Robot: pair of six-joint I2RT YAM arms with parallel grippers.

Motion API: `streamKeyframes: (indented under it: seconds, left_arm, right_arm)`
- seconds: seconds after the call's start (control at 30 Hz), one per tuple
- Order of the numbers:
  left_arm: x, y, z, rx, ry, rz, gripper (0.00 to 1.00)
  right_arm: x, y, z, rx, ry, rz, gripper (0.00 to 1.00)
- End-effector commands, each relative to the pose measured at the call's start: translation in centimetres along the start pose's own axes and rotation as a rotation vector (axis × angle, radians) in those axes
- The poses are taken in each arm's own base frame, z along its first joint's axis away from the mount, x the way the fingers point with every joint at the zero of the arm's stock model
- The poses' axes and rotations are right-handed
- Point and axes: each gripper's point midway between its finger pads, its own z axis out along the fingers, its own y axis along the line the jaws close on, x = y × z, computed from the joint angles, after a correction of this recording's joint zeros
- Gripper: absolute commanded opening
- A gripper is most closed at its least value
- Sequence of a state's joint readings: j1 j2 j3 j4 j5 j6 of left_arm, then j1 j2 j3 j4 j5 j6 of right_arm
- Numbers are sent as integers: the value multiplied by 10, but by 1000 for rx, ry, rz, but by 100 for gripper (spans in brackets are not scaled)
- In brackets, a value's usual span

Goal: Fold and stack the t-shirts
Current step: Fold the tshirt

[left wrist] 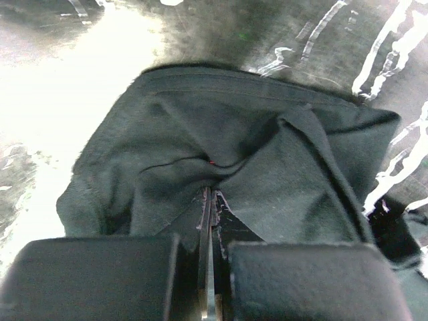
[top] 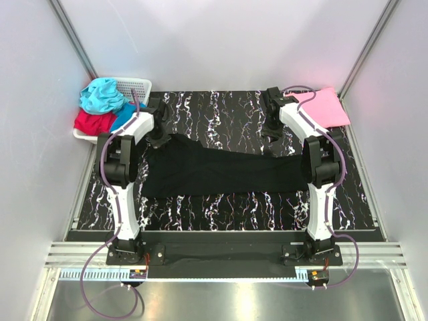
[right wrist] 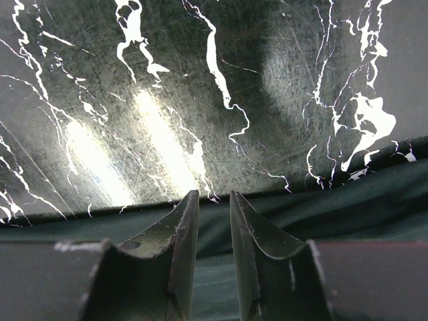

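A large black t-shirt (top: pixel 221 172) lies spread across the middle of the marbled table. My left gripper (top: pixel 159 139) sits at the shirt's far left corner. In the left wrist view, that gripper (left wrist: pixel 209 200) is shut on a bunched fold of the black cloth (left wrist: pixel 267 154). My right gripper (top: pixel 273 130) hovers at the shirt's far edge on the right. In the right wrist view, its tips (right wrist: pixel 214 197) stand apart over the black hem (right wrist: pixel 374 200), gripping nothing. A pink t-shirt (top: pixel 324 107) lies flat at the back right.
A white lattice basket (top: pixel 137 85) stands at the back left corner. It holds teal (top: pixel 101 95), red (top: pixel 92 122) and blue (top: pixel 124 115) t-shirts heaped together. White walls close in the table on three sides, and both arm bases sit at the near edge.
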State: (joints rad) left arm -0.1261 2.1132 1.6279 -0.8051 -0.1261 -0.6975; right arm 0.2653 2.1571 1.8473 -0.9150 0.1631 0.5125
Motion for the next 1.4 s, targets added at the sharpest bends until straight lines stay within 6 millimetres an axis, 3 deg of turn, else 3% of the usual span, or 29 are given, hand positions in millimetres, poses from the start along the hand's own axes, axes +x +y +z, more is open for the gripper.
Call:
streamKeyframes:
  seconds: [0.0,0.2,0.33,0.47,0.57,0.67,0.7,0.8,0.83,0.93,1.07,1.27,1.37]
  left_arm:
    - [-26,16,-40,-57,-131,-61,0]
    - [-40,49,-68,-190,-254,-119,0]
    - [-35,65,-72,-253,-268,-162,0]
    - [-22,64,-58,-253,-209,-144,0]
    - [-7,56,-37,-229,-118,-106,0]
    - [0,50,-24,-204,-73,-91,21]
    - [-2,48,-25,-198,-82,-95,37]
    - [-15,41,-38,-141,-148,-97,65]
    - [-16,40,-40,-124,-161,-90,69]
    - [-38,26,-64,-19,-272,-90,73]
    - [-51,20,-97,60,-363,-92,75]
    - [-40,23,-113,108,-360,-78,76]
    - [-23,21,-111,147,-304,-42,76]
  right_arm:
    - [-9,5,-5,-20,-12,27,32]
    - [-6,8,-1,-31,6,33,31]
    - [-5,10,-1,-40,10,34,31]
    - [-4,9,0,-35,12,32,31]
    - [-4,7,0,-30,13,29,31]
    - [-3,6,-1,-28,13,23,31]
    - [-3,6,0,-28,14,15,31]
    - [-6,3,-4,-20,0,1,31]
    - [-6,3,-5,-16,-4,-5,32]
    - [-12,-6,-10,23,-39,-9,34]
    - [-20,-13,-18,51,-80,-3,36]
    - [-24,-26,-30,99,-122,7,38]
    - [-16,-32,-31,112,-108,14,40]
